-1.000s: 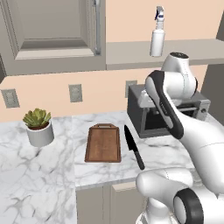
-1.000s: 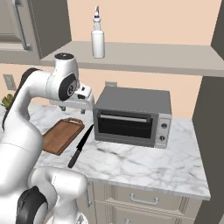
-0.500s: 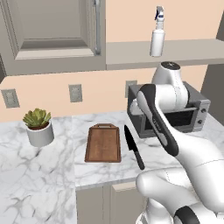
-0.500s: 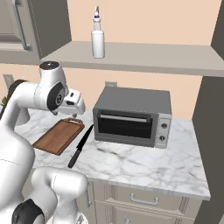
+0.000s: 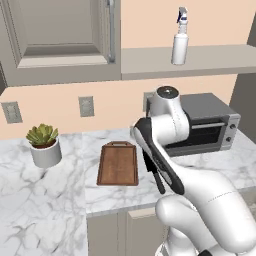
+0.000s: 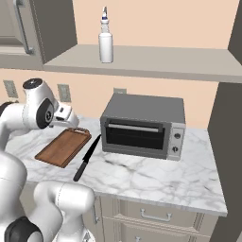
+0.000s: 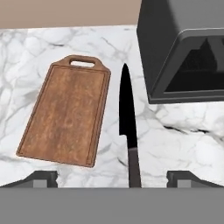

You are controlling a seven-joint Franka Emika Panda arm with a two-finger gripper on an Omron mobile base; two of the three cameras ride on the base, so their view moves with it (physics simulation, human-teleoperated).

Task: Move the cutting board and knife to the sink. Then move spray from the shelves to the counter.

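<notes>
Knife (image 7: 128, 131) and cutting board (image 7: 66, 116) lie side by side on the white marble tabletop (image 7: 183, 140), close but not touching — the board to the left in the hand view, its cut-out handle at the far short end, the knife's point also aimed away. The jaws (image 7: 112, 178) stand wide apart above the tabletop, holding nothing; the knife's handle end runs down between the two fingertips (image 7: 41, 177), nearer the right one, while the board sits ahead and toward the left tip.

In the right base view the knife (image 6: 86, 158) rests between the board (image 6: 63, 146) and the dark toaster oven (image 6: 142, 125), its tip just left of the oven. The spray (image 6: 106, 41) stands upright on the shelves (image 6: 156, 61) — above the oven's left side.

From the left base view the board (image 5: 118, 163) lies flat right of a potted succulent (image 5: 44, 145), and the spray (image 5: 180, 44) stands on the grey shelf above.
</notes>
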